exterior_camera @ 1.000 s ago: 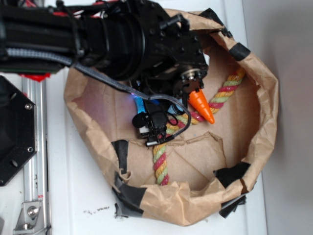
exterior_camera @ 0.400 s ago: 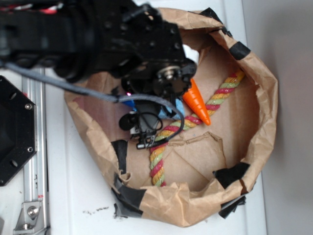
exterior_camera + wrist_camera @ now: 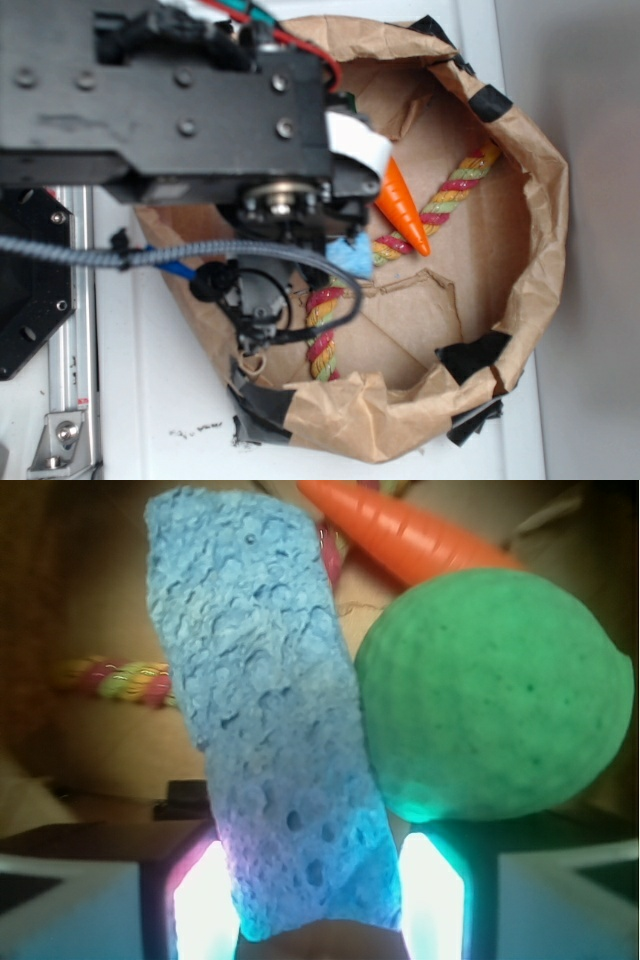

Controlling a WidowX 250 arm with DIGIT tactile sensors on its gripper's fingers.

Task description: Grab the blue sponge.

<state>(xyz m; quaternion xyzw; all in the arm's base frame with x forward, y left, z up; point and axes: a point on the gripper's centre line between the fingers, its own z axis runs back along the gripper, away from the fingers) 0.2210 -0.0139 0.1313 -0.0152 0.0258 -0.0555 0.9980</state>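
The blue sponge (image 3: 270,710), a rough light-blue slab, stands lengthwise between my gripper (image 3: 318,900) fingers in the wrist view. Its near end is pinched between the two lit pads (image 3: 205,905), so the gripper is shut on it. In the exterior view only one corner of the blue sponge (image 3: 352,255) peeks out below the black arm (image 3: 200,110), which hides the fingers. A green dimpled ball (image 3: 490,690) sits close against the sponge's right side.
An orange toy carrot (image 3: 403,210) and a coloured rope (image 3: 445,200) lie inside the crumpled brown paper bowl (image 3: 540,230). The carrot (image 3: 400,540) and rope (image 3: 115,680) lie beyond the sponge. A black plate (image 3: 30,270) and metal rail (image 3: 70,380) stand left.
The arm has risen toward the exterior camera and now looks much larger. The blue sponge has shifted down in view along with it. Carrot and rope have moved left a little.
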